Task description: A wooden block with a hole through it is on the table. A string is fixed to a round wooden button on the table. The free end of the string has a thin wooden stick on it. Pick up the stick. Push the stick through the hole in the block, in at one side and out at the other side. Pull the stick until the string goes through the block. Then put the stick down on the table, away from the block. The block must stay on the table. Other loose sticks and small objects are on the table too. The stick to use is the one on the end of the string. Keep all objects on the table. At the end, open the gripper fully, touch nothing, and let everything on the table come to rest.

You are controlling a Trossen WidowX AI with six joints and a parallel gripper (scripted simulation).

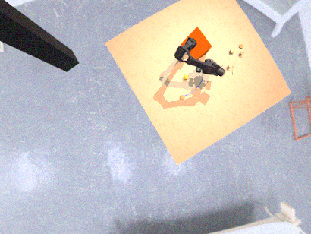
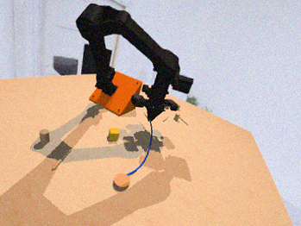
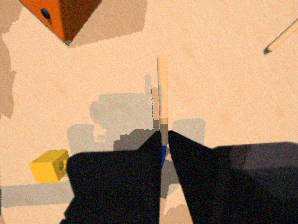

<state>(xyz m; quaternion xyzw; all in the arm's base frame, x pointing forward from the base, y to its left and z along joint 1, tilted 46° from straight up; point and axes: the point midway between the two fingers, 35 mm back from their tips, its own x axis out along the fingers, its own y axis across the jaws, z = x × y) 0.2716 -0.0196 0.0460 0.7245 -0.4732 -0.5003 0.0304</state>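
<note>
My gripper (image 2: pixel 151 118) (image 3: pixel 163 135) is shut on the wooden stick (image 3: pixel 162 85) near its string end and holds it above the table. The stick's free end points away from the fingers. The blue string (image 2: pixel 149 146) (image 1: pixel 199 87) curves down from the fingertips to the round wooden button (image 2: pixel 121 181) (image 1: pixel 182 97). The small yellow block (image 1: pixel 185 77) (image 2: pixel 113 134) (image 3: pixel 46 167) stands on the table, left of the fingers in the wrist view, with a dark hole in the face towards them. In the top view the arm hides the fingertips.
An orange wedge (image 1: pixel 197 39) (image 2: pixel 122 92) (image 3: pixel 49 25) stands at the arm's base. A loose stick (image 3: pixel 283 35) lies at the wrist view's upper right. Another stick (image 2: pixel 58 161) and a small cylinder (image 2: pixel 44 135) lie at the left in the exterior view. Several small objects lie beyond the gripper.
</note>
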